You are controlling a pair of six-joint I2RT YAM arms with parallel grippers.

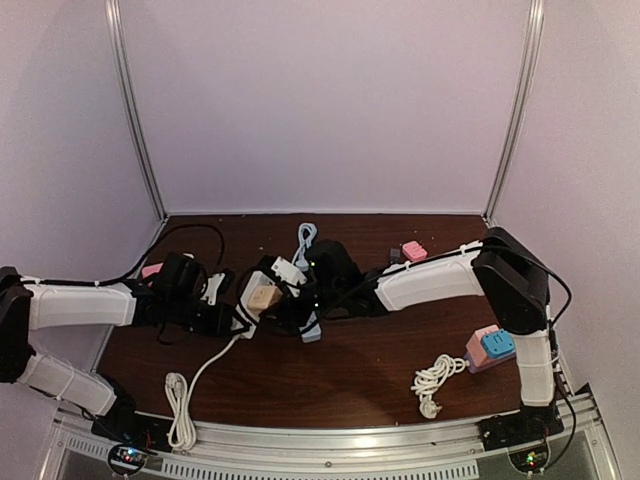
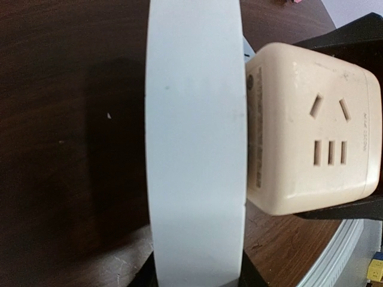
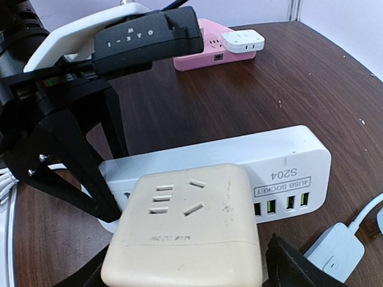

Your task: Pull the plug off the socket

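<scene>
A white power strip [image 1: 247, 290] marked "4USB SOCKET" is held up above mid-table; it fills the left wrist view [image 2: 194, 143] and crosses the right wrist view [image 3: 281, 155]. A cream cube plug [image 1: 264, 296] sits flush against its face, as both the left wrist view [image 2: 311, 128] and the right wrist view [image 3: 185, 230] show. My left gripper [image 1: 236, 314] is shut on the strip's end [image 2: 194, 276]. My right gripper [image 1: 285, 298] is closing on the cream plug [image 3: 185, 278], with a black finger [image 3: 299, 269] on either side of it.
A pink socket block with a white plug [image 3: 209, 45] lies behind the left arm. A pink-and-blue socket cube [image 1: 490, 347] with a coiled white cable [image 1: 435, 378] lies at the right front. A white cable [image 1: 180, 400] trails to the front left. A small white adapter [image 3: 332, 251] lies beside the strip.
</scene>
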